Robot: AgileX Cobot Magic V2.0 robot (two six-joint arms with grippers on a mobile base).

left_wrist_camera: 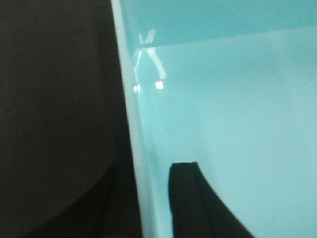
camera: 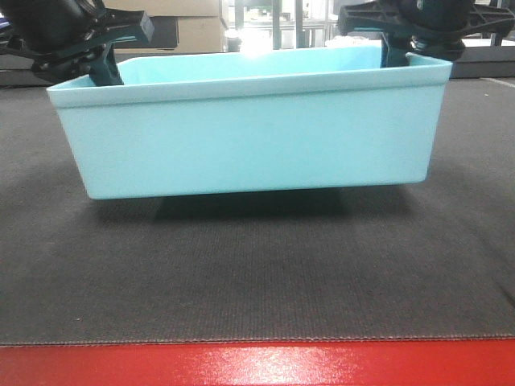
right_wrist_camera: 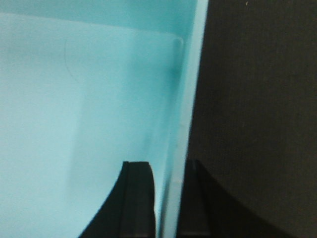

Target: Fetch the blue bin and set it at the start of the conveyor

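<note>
We clamp our left gripper (left_wrist_camera: 144,173) and right gripper (right_wrist_camera: 168,168) over opposite rims of the blue bin (camera: 257,137) between them, likely light, stiff and slippery.

left claw (camera: 103,71) + right claw (camera: 396,53): bodies cut by top edge | blue bin (camera: 249,137): cropped, blurred in 2 wrist views

1. Front view bright, fairly sharp; blown-out white glare behind blue bin (camera: 249,137), soft shadow beneath it on conveyor start (camera: 241,273).
2. Left wrist view blurry, close; small white glints on bin wall.
3. Right wrist view defocused, evenly lit.
</note>
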